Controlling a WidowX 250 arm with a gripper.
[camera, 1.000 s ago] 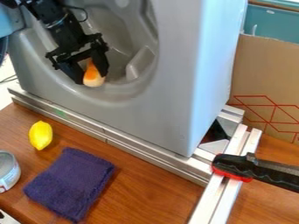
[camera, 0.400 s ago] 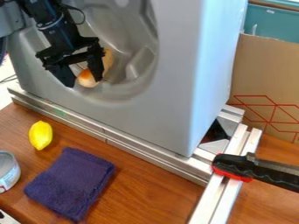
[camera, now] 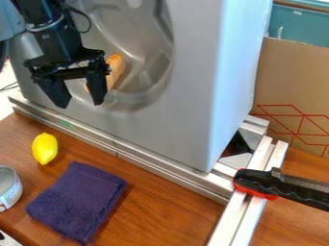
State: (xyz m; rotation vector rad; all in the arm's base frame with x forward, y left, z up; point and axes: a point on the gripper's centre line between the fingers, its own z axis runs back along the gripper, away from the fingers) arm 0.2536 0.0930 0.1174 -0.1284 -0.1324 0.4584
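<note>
One black gripper point(camera: 80, 102): spread wide, fingertips well apart and pointing down; hanging before the lower left of the recess in view
Orange-tan item point(camera: 116, 68): inside the grey recess point(camera: 122, 29), behind the gripper's right-hand finger in view; partly hidden by it; whether touching it, cannot tell
Black arm point(camera: 55, 41): entering from the upper left; bearing a looped cable point(camera: 88, 21) near the top
Grey housing point(camera: 193, 96): upright behind a long metal rail point(camera: 138, 161); with the rounded recess in its front
Yellow lemon point(camera: 44, 148): on the wooden table point(camera: 173, 209), in front of the rail; apart from it
Purple cloth point(camera: 77, 202): folded flat on the table; nearer the camera than the lemon
Can point(camera: 9, 190): upright at the left edge, partly cut off; left of the cloth
Black-and-red clamp point(camera: 283, 186): lying across the paired rails point(camera: 247, 211) at right
Cardboard point(camera: 289, 79): standing right of the housing, printed with red lines; in front of a teal bin point(camera: 308, 29)
</note>
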